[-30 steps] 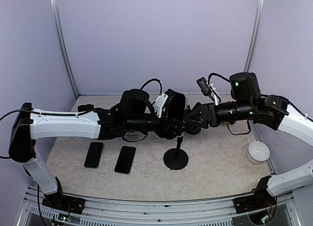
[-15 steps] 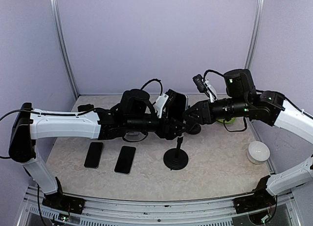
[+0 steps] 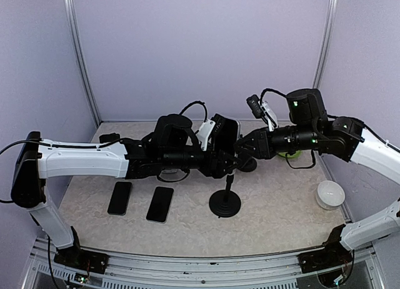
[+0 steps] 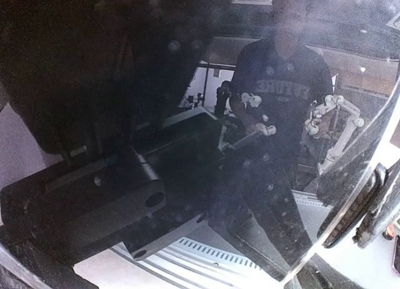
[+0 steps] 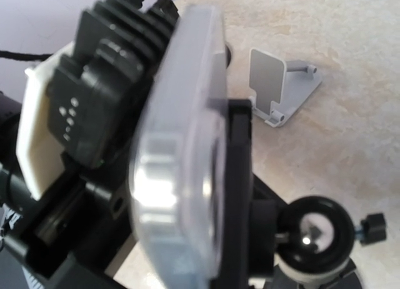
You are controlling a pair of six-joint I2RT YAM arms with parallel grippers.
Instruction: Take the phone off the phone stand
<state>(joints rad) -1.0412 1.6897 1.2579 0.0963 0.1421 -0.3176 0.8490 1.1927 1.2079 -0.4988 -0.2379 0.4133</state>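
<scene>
**At the phone stand [image 3: 225,204]: left claw [image 3: 219,150] on the phone [image 3: 227,134], right claw [image 3: 242,152] alongside**

Top view: the left claw grips the phone across its width, jaws wide. The right claw meets it from the opposite side, and I cannot tell how far it is open. The phone stand has its base on the table [image 3: 281,220], below both claws.

Left wrist: the phone's glossy screen fills the space inside the left claw.

Right wrist: the clear-cased phone sits edge-on just ahead of the right claw, backed against the stand's clamp.
</scene>
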